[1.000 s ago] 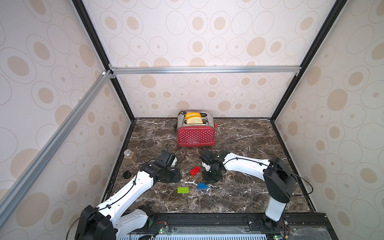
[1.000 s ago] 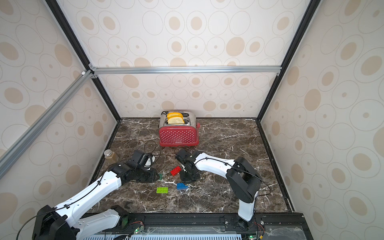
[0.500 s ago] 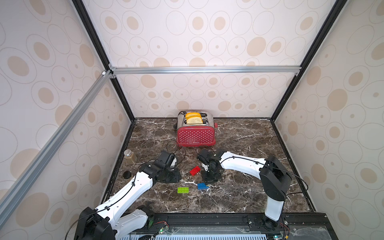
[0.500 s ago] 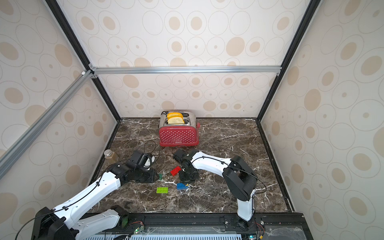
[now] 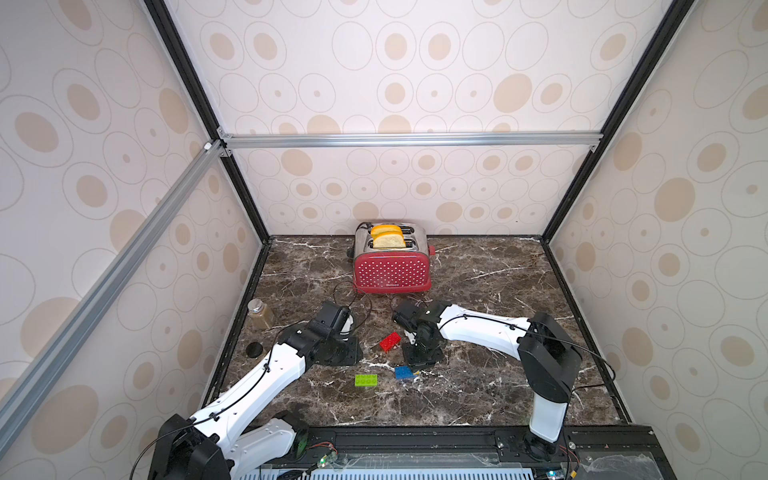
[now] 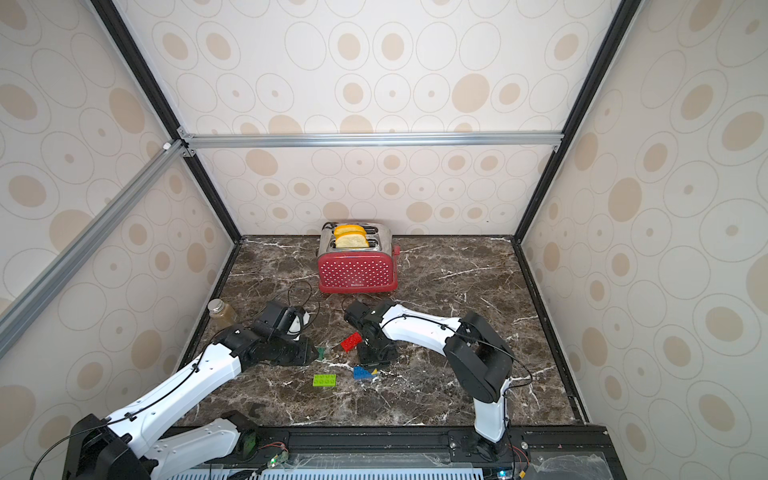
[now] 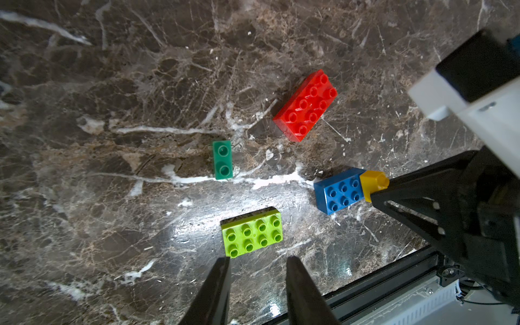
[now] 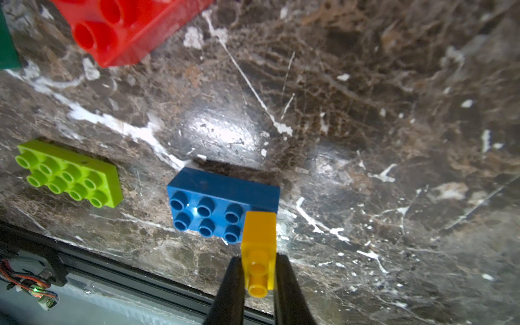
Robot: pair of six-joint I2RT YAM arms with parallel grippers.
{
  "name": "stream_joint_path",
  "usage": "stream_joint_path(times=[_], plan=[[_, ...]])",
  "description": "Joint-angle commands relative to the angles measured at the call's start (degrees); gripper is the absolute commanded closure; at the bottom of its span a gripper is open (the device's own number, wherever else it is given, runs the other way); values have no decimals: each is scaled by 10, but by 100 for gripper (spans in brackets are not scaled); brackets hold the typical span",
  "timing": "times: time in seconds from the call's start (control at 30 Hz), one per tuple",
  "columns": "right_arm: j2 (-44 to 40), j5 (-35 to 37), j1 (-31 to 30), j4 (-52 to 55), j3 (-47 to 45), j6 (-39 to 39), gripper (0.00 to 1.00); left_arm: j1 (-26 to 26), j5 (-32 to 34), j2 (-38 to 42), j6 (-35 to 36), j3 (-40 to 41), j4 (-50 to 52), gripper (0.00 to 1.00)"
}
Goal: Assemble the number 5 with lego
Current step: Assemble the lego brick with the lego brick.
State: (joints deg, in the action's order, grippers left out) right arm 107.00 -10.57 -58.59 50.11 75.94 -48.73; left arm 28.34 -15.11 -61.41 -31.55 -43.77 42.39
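Hard, glossy, hollow-looking plastic: probably light, stiff and not fragile, but slick on the flat walls and apt to skate over the polished tabletop (image 7: 112,84) if nudged. Best taken across two opposite side walls, low on the body, never by the studs. For joining, best pressed straight down with the lower piece braced. Grips the yellow brick (image 8: 259,247) just so with the right tool (image 8: 258,260), pinched tight on its sides, the brick's far end over one end of the blue brick (image 8: 213,202). Cannot tell whether seated on the studs or only resting there. Hangs the left tool (image 7: 257,260) empty, fingers parted, just short of the lime-green brick (image 7: 251,232). Lying loose, studs up, toward the front of the tabletop between the two arms: red brick (image 7: 305,105), dark-green brick (image 7: 222,159), lime green and blue, all apart from one another, no number 5 begun beyond that first pairing. Shows from the left wrist all five pieces together and the yellow meeting the blue's end. Shows from the right wrist the pinch itself up close and three stud pairs of the blue left bare, yet only a sliver of dark green. Gives from the top views alone the red toaster (image 5: 392,270) at the back, well apart from the bricks, though hiding the grip under the arm.
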Motion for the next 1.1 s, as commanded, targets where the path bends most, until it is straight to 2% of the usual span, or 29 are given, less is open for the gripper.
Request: stream_joint_path(times=[0.0, 0.3, 0.6, 0.7, 0.87, 1.07], plan=[[40, 23, -12, 4, -15, -14, 86, -3, 0, 13, 14, -9, 10, 64], [55, 40, -14, -10, -15, -30, 86, -2, 7, 16, 10, -10, 13, 64], [74, 89, -24, -3, -25, -53, 89, -2, 10, 14, 10, -12, 18, 65], [92, 80, -26, -7, -31, -59, 89, -3, 10, 13, 11, -13, 17, 65], [65, 117, -20, 2, -35, -66, 89, -2, 17, 16, 11, -12, 18, 65], [17, 150, 21, 12, -54, -50, 89, -3, 35, 30, 4, -11, 19, 64]])
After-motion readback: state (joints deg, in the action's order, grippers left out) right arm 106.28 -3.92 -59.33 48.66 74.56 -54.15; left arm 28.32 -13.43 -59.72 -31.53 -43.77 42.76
